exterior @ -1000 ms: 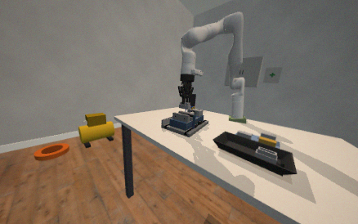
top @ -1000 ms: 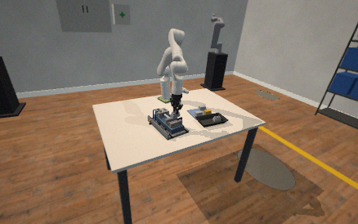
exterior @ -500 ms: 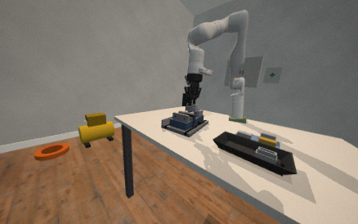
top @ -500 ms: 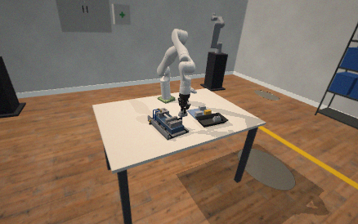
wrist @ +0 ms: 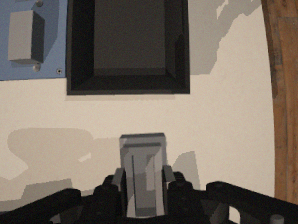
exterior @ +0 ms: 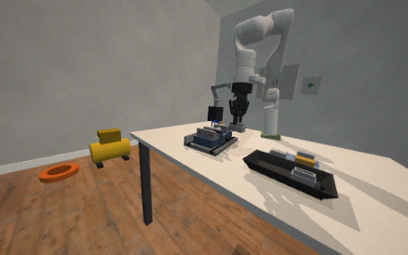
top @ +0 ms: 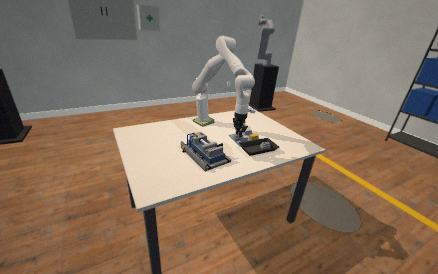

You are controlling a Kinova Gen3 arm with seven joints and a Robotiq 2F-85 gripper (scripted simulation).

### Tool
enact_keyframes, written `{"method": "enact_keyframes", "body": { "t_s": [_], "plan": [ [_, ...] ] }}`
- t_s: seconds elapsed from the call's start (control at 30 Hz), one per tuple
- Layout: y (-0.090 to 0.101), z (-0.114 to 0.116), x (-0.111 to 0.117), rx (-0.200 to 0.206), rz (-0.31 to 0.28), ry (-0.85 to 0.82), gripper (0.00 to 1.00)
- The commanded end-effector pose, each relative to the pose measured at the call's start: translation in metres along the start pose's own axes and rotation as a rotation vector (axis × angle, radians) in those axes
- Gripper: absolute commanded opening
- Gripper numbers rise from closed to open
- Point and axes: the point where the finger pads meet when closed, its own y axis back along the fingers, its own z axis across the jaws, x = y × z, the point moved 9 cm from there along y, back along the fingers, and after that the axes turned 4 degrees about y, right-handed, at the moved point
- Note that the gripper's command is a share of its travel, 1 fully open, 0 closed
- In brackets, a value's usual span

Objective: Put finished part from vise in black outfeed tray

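My gripper (top: 241, 131) is shut on the finished part (wrist: 143, 176), a grey block that shows between the fingers in the wrist view. I hold it above the white table, between the vise (top: 205, 150) and the black outfeed tray (top: 259, 145). In the wrist view the tray (wrist: 128, 26) lies just ahead of the held block, its near end empty. The vise (exterior: 211, 137) stands below and left of my gripper (exterior: 238, 117).
The table edge and wooden floor lie to the right in the wrist view. My arm's base (top: 203, 120) stands at the table's back.
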Motion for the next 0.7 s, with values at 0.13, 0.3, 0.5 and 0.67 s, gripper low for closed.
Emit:
{"method": "enact_keyframes", "body": {
  "t_s": [0.13,0.3,0.5,0.67],
  "plan": [
    [0.001,0.001,0.061,-0.002,-0.002,0.005,0.00],
    [0.001,0.000,0.080,-0.003,-0.002,-0.007,0.00],
    [0.001,-0.003,0.109,-0.003,-0.004,-0.025,0.00],
    [0.001,-0.005,0.125,-0.004,-0.005,-0.035,0.00]
  ]
}}
